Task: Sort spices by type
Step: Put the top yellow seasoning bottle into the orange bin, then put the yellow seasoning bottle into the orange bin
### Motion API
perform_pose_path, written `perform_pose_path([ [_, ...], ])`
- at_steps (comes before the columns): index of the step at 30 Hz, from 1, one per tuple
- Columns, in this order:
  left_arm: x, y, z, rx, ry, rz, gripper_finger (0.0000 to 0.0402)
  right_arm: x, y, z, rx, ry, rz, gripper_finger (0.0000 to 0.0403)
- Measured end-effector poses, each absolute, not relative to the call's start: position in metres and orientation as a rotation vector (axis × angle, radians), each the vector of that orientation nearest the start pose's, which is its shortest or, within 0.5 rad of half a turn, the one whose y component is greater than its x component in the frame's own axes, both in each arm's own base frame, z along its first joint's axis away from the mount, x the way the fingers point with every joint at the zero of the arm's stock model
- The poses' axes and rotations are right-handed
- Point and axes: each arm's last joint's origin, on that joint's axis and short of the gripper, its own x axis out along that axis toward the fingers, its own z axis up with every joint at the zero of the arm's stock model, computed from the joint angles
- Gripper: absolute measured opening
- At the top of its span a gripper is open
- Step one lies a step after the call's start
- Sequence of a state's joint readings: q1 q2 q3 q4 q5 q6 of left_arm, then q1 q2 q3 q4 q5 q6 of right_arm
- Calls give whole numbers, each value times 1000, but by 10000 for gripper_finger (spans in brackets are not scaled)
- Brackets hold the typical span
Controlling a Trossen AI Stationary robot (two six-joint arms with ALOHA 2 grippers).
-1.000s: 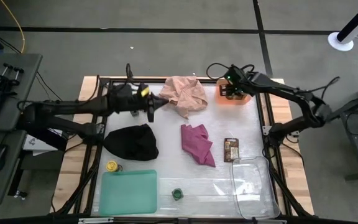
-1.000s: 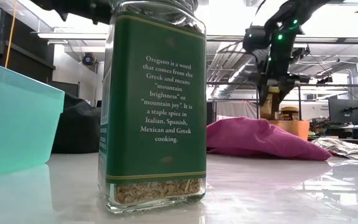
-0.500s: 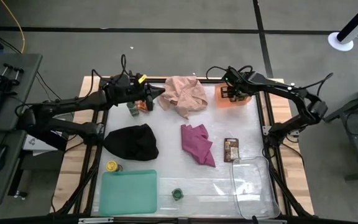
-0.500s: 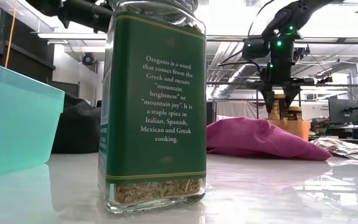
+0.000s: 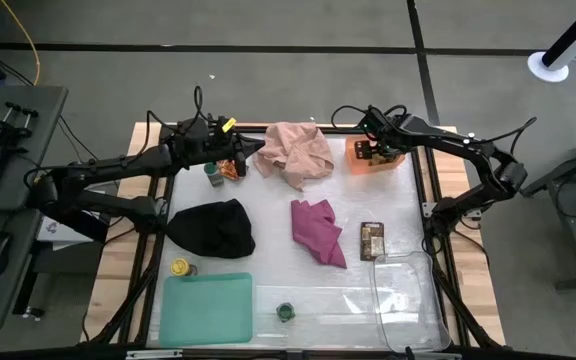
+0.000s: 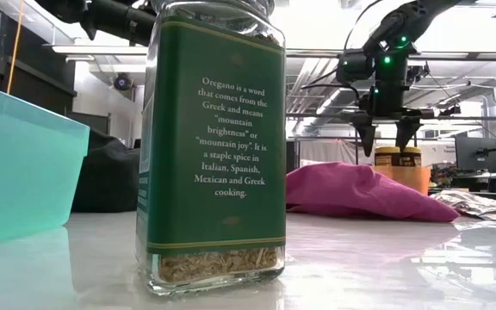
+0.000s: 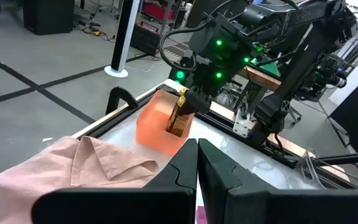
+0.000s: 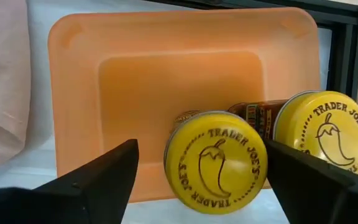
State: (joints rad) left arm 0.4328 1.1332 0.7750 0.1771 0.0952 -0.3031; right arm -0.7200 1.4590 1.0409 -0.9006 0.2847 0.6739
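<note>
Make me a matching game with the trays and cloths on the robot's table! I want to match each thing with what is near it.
Things:
1. orange tray
2. green tray
3. clear tray
4. black cloth

Places:
A. at the table's front, on the left arm's side
B. holds two yellow-lidded jars, under the open right gripper
C. just in front of the brown packet
D. behind the lone yellow-lidded jar

Pairs: 1-B, 2-A, 3-C, 4-D
</note>
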Motion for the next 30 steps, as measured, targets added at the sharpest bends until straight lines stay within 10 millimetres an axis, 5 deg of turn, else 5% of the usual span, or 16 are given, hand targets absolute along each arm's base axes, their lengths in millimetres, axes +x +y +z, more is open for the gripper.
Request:
perform_pose_path([
  [7,231,104,296,-317,128,359,0,190,-177,235,817,984,-1279,333],
  [18,222,102,306,-314,102,221,0,171,-164,281,760,716,-1264,331],
  [25,209,62,311,-289,216,-68,0,175,-149,307,738,525,-1093,320],
  [30,194,17,305,-274,382,-108,0,192,-134,313,663,513,-925,211],
])
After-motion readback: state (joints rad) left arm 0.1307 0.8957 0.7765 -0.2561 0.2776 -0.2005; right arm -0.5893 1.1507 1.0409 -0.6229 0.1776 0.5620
